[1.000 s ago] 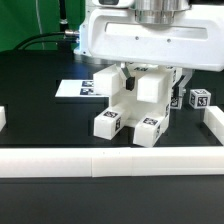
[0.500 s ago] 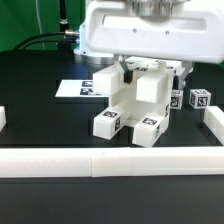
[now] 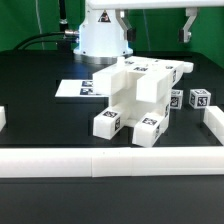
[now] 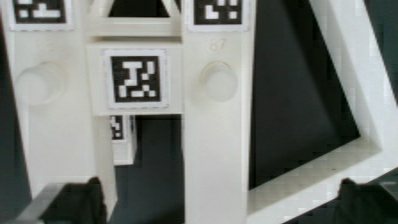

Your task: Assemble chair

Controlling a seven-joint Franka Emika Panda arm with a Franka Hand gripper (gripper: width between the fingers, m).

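Roughly centre of the black table (image 3: 40, 70), exterior view:

- Chair (image 3: 135, 95): one glossy white assembly, part-built, blocky. It stands on the table on two tagged foot blocks at the front, with a slab and frame stacked above them
- Short posts (image 3: 200, 100): two loose tagged pieces at the exterior view's right of the chair. The outer one stands apart. The inner one is close against the assembly, and I cannot tell whether it touches
- Marker board (image 3: 80, 88): one, flat on the table just behind the chair toward the exterior view's left, partly hidden by it
- Border rails (image 3: 100, 160): three low white stretches in view, a long one across the front and one at each side. The chair, posts and marker board all lie inside them
- Gripper (image 3: 154, 20): one, hanging above the chair with its jaws spread wide and nothing between them. It touches no part
- Robot base (image 3: 100, 35): white, behind the chair

Wrist view:

- Gripper (image 4: 217, 205) looks straight down on two parallel white frame bars of the chair (image 4: 214, 120)
- Dark fingertips (image 4: 71, 205) sit at either side, the left one overlapping the left bar in view, the right one well clear of the bars
- Tags (image 4: 137, 80): one whole, two cut off at the edge, a fourth half hidden below a bar
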